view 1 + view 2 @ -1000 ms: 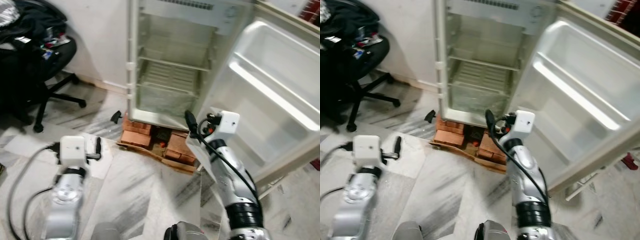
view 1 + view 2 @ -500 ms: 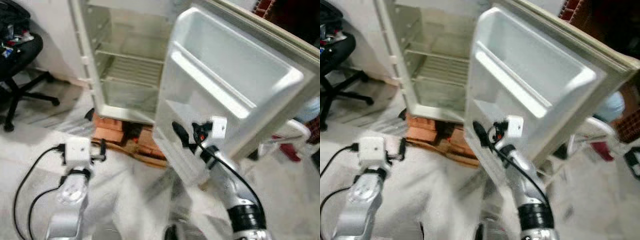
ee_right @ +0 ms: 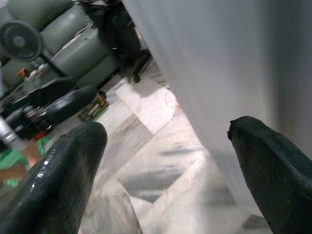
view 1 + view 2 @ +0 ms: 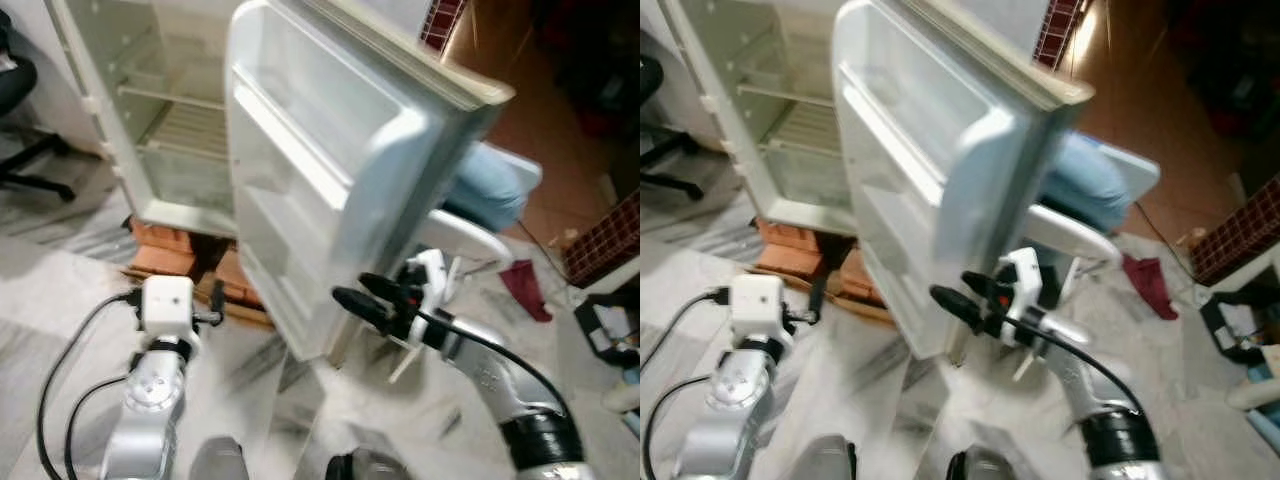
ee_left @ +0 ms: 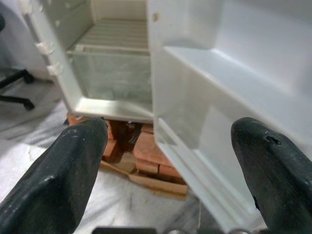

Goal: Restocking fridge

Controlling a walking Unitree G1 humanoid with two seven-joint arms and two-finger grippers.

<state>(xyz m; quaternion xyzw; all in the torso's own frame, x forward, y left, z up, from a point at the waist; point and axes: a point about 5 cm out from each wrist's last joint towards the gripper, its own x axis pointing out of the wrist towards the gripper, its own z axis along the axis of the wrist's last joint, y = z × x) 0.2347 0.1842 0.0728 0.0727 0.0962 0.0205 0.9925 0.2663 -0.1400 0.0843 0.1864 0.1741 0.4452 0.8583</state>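
Left eye view: the fridge (image 4: 150, 110) stands bare at eleven o'clock on bricks (image 4: 165, 255), its door (image 4: 320, 170) swung wide, likely for loading. Right gripper (image 4: 350, 300), fingers spread and holding nothing, reaches at the door's lower edge at six o'clock. Left gripper (image 5: 161, 161), equally spread, waits facing the shelves.

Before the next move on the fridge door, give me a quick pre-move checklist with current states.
1. Fridge door open: ok, swung wide.
2. Right gripper at the door's lower edge: ok, fingers open, holding nothing.
3. Left gripper empty: ok, open, facing the fridge interior.
4. Wire shelves free for stock: ok, bare.
5. Item to restock in hand: not ok.
6. Fridge stable on its bricks: cannot tell.
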